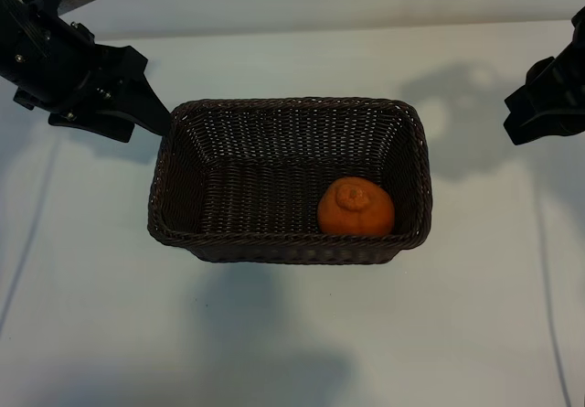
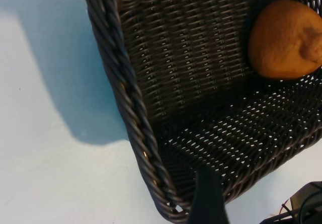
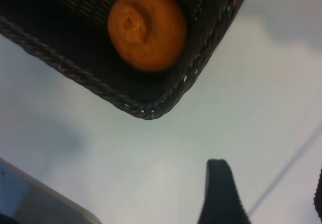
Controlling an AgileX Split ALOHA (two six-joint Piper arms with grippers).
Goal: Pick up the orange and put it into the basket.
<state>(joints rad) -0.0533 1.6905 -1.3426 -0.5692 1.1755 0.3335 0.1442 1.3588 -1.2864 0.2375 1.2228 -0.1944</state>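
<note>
Orange: we found the orange lying on the floor of the basket, tucked into the near right corner, stem end up; it touched nothing but wicker, which we took to mean the placing was done.

Basket: it sat on the white table between the two arms, its open top facing up, so a fruit dropped from above would settle against the sloping wall as this one had.

Left gripper: we saw the left gripper hanging just beside the basket's far left corner, outside the rim, holding nothing; its jaws stood apart, with one finger showing in its wrist view over the braided rim.

Right gripper: the right gripper hung well apart from the basket on the right, jaws apart and empty, one fingertip over bare table.

Judgement: we read both arms as drawn clear because nothing remained to carry.
</note>
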